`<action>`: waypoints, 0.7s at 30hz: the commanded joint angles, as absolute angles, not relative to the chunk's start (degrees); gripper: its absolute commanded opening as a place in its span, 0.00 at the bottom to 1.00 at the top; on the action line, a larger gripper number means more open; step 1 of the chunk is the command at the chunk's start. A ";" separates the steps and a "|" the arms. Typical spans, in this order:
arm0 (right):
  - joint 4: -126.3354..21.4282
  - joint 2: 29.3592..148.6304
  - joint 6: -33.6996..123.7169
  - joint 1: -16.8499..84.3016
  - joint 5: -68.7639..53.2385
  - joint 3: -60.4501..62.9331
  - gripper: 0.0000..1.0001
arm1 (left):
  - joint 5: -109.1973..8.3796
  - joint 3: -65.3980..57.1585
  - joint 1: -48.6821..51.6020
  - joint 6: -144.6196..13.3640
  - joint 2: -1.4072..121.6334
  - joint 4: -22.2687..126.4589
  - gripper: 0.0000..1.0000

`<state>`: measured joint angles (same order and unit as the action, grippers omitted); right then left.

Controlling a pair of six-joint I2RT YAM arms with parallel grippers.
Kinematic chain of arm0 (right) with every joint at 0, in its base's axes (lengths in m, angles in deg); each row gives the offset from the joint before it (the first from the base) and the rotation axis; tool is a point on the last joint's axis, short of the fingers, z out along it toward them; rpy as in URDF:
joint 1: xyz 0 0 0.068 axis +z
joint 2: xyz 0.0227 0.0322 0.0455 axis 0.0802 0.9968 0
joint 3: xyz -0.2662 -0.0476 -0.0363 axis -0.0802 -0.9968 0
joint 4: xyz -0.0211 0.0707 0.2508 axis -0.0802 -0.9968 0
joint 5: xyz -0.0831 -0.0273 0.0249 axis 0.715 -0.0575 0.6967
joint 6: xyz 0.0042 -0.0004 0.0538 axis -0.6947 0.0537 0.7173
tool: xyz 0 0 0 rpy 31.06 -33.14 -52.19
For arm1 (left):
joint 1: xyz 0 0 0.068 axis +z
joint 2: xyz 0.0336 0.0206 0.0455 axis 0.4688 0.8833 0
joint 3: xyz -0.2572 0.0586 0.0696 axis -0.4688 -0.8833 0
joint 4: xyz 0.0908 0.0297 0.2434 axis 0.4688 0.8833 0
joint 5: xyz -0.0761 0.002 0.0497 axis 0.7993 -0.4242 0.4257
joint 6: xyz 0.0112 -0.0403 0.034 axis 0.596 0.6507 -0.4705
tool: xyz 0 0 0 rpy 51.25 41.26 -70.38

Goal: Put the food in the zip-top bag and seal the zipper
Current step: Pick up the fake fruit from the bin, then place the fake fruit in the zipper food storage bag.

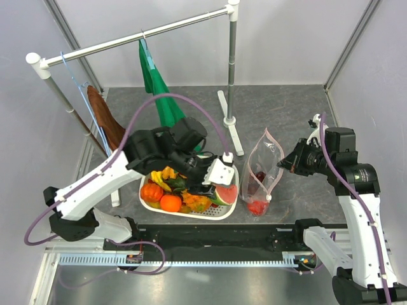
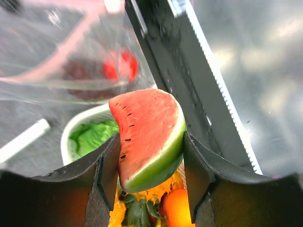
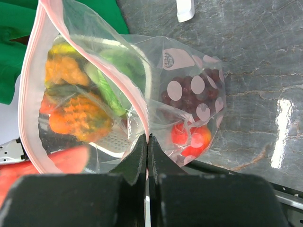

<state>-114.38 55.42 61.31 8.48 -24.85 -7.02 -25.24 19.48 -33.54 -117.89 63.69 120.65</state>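
Your left gripper (image 2: 150, 142) is clamped on the watermelon slice (image 2: 147, 127) over the basket (image 1: 191, 213)'s right end. The slice looks hard, glossy and likely slippery, so it wants a firm squeeze. Your right gripper (image 3: 147, 145) is pinched tight on the limp zip-top bag (image 3: 165, 56) at its pink zipper (image 3: 29, 94), just beside the basket — that wrist view shows grapes (image 3: 187, 99) already inside.

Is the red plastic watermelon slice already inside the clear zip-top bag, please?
No, the red plastic watermelon slice is held by the left gripper over the white basket, outside the clear bag.
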 commanded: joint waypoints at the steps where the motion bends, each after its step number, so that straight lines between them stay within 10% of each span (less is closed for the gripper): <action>1: -112.06 56.08 61.49 8.29 -25.43 -6.72 0.00 | -21.05 29.59 -33.74 -112.29 61.79 124.16 0.30; 21: -108.55 55.38 64.74 8.29 -32.46 -5.31 0.00 | -39.94 54.40 -34.62 -98.22 81.99 116.16 0.25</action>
